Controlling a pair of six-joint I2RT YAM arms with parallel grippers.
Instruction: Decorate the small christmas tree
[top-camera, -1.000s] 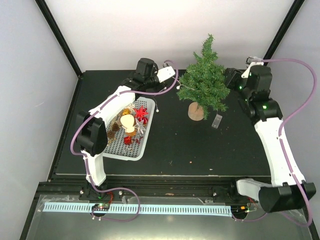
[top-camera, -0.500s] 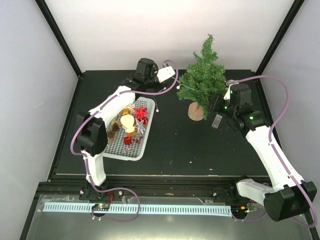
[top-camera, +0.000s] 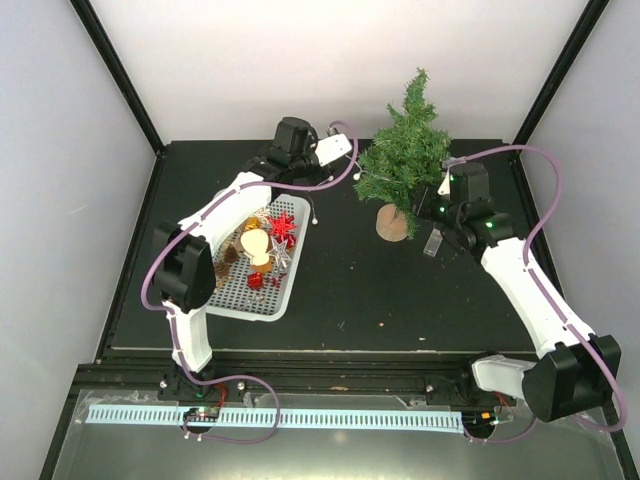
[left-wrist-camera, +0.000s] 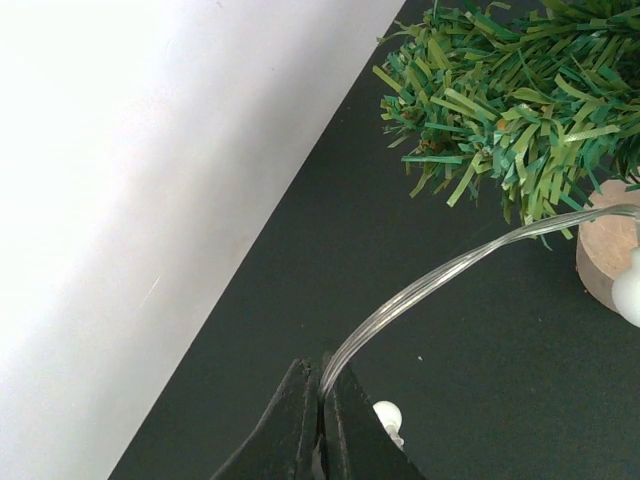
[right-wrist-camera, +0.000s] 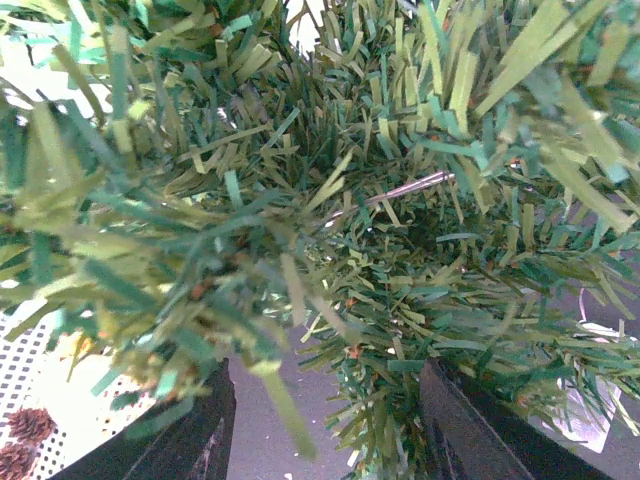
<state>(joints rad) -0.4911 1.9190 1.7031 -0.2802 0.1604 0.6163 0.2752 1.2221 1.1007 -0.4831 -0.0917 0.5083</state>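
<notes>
On the black table (top-camera: 340, 290), the small christmas tree (top-camera: 405, 165) stands upright, a little right of centre, with the white basket (top-camera: 250, 313) well to its left. My right gripper (right-wrist-camera: 322, 400) gapes among the tree's lower branches. My left gripper (left-wrist-camera: 320, 375) pinches a clear light wire (left-wrist-camera: 440, 275) running toward the tree.

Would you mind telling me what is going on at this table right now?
Two robot arms are decorating the small christmas tree. The left claw is shut on a clear light string that runs across to the tree's branches. The right claw is open, pushed in among the tree's lower branches from the other side. The ornaments lie in the white basket.
</notes>
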